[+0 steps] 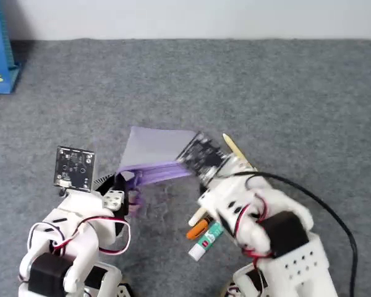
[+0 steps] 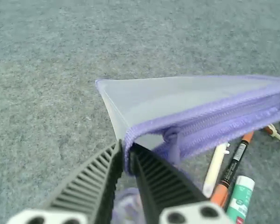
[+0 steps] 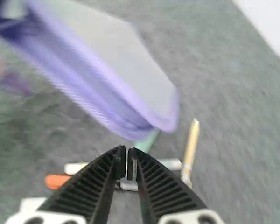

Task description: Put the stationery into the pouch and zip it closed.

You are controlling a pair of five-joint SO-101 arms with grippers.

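Purple zip pouch [image 1: 153, 151] sits mid-table on the grey carpet-like surface [image 1: 284, 93], long zip edge facing the arms. Its near-left corner looks raised off the surface, with the flat side panel tilting up and away.

Left gripper [image 2: 126, 155]: claw narrow, pinched on the pouch's fabric edge at that near-left corner, just beside the zip pull [image 2: 172, 140]. The two zipper bands run off to the right from there. They look slightly apart, but the angle is too poor to say whether the mouth is open.

Right gripper [image 3: 127, 157]: claw closed down to a thin slit, nothing seen between the pads. It hangs just near of the pouch's right end, not touching it. That view is blurred, so treat the gap as approximate.

Stationery is all outside the pouch, lying on the surface near-right of it:
- orange marker [image 1: 196, 231] beside the right arm, orange end pointing toward the pouch
- green-and-white glue stick [image 1: 205, 242] just right of the marker, roughly parallel to it
- white pen [image 2: 216, 168] just left of the marker, also roughly parallel
- beige pencil [image 1: 236, 150] farther off, right of the pouch's right end, partly covered by the right arm

Blue box [image 1: 0, 55] stands at the far-left edge, well apart from everything.
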